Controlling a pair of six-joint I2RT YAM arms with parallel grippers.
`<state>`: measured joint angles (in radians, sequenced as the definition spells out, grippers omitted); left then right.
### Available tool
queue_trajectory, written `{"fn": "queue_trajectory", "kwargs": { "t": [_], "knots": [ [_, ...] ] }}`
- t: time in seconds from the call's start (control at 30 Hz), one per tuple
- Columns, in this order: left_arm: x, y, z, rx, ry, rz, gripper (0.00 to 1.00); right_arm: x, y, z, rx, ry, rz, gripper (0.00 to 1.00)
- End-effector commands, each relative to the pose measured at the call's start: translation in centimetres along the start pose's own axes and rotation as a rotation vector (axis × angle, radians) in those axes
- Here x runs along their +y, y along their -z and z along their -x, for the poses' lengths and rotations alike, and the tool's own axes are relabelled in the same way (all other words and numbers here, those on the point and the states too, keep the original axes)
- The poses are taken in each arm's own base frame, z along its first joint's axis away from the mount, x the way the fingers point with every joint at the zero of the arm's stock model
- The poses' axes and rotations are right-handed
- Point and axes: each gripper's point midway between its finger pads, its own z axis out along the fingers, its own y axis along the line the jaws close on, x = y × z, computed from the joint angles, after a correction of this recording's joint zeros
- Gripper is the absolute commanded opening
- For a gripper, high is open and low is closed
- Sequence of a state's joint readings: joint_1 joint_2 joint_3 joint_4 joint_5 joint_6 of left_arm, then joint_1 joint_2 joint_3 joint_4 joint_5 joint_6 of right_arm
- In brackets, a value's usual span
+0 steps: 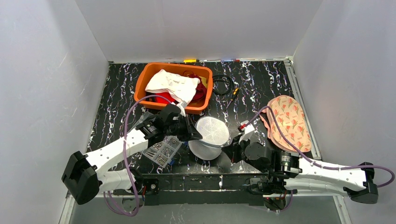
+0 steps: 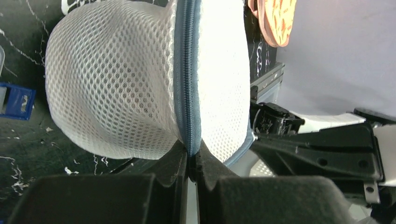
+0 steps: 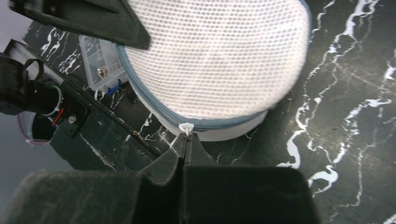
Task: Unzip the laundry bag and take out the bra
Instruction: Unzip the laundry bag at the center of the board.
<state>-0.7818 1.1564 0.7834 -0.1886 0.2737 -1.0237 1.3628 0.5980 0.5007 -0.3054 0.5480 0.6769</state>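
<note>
Left gripper [image 2: 191,161], levelled at the laundry bag [image 2: 107,84], is clamped on its zipper [image 2: 187,70]; right gripper [image 3: 187,142] is shown pinched on the white pull [image 3: 186,127] only wrist-side.

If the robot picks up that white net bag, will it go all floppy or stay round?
Probably mostly round: the mesh laundry bag stands domed by itself, though the netting seems to dent where the left gripper pinches its zipper seam. It is likely light, being thin see-through net.
</note>
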Motion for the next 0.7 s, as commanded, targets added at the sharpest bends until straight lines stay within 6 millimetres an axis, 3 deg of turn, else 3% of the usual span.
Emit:
{"fn": "queue_trajectory", "kwargs": {
  "t": [0.0, 0.13, 0.3, 0.37, 0.47, 0.57, 0.67],
  "knots": [
    [-2.0, 1.5, 0.1, 0.071, -0.154, -0.076, 0.00, -2.2, 1.6, 2.2, -0.068, 0.011, -0.106, 0.01],
    [-2.1, -0.2, -0.5, 0.171, -0.191, -0.101, 0.00, -3.0, 1.3, 1.0, -0.057, 0.015, -0.113, 0.01],
    [-1.0, -3.2, -1.5, 0.244, -0.132, -0.137, 0.01, -2.1, 0.1, -1.0, -0.013, -0.008, -0.061, 0.01],
    [-1.0, -3.7, -1.6, 0.253, -0.109, -0.149, 0.12, -1.4, -0.3, -1.6, 0.002, -0.018, -0.028, 0.01],
    [-1.5, -3.1, -1.6, 0.244, -0.114, -0.167, 0.36, -0.6, -0.8, -1.7, 0.008, -0.027, -0.001, 0.01],
    [-1.1, -1.9, -1.0, 0.202, -0.130, -0.104, 0.62, 0.2, -1.0, -1.4, 0.005, -0.030, 0.020, 0.01],
    [0.4, 0.3, -0.9, 0.167, -0.130, 0.011, 0.80, 1.1, -1.1, -0.7, -0.006, -0.036, 0.047, 0.01]
  ]
}}
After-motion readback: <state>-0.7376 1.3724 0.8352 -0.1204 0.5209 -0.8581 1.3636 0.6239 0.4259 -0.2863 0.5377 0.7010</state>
